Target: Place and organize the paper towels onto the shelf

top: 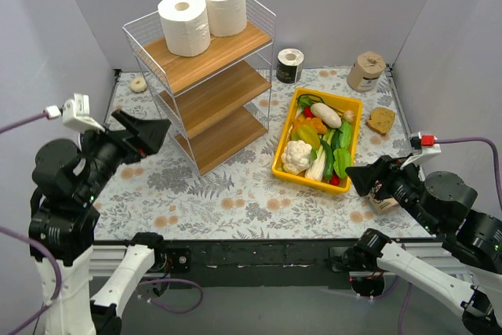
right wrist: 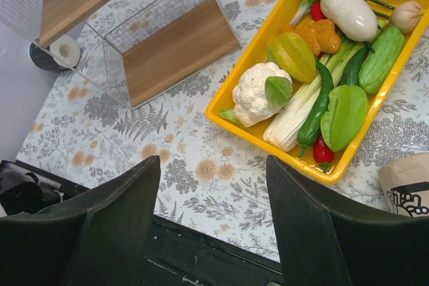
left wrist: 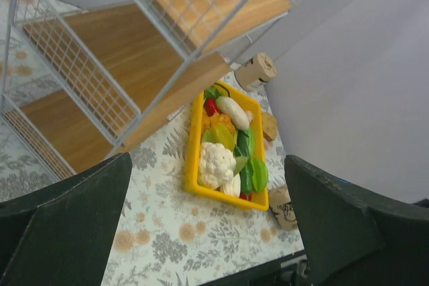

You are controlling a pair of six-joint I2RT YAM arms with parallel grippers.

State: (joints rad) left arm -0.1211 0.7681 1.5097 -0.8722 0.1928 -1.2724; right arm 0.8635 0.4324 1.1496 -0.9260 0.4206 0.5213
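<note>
Tan paper towel [right wrist: 409,184] — cut off.

With the table [top: 235,194] read as a dial, twelve o'clock pointing away from the arms, the shelf [top: 208,88] stands at eleven o'clock. On its top board [top: 235,49] two rolls sit side by side, the left roll [top: 184,23] nearer, the right roll [top: 223,5] farther back. A ring [top: 139,83] lies at ten o'clock, left of the shelf. A third roll [top: 289,66] stands at one o'clock, just right of the shelf and behind the bin [top: 284,135], which lies at three o'clock with vegetables [top: 318,135] in it. A fourth roll [top: 365,71] stands at two o'clock, a bread slice [top: 381,120] before it, right of the bin. A fifth roll [right wrist: 407,184] lies at four o'clock.
</note>
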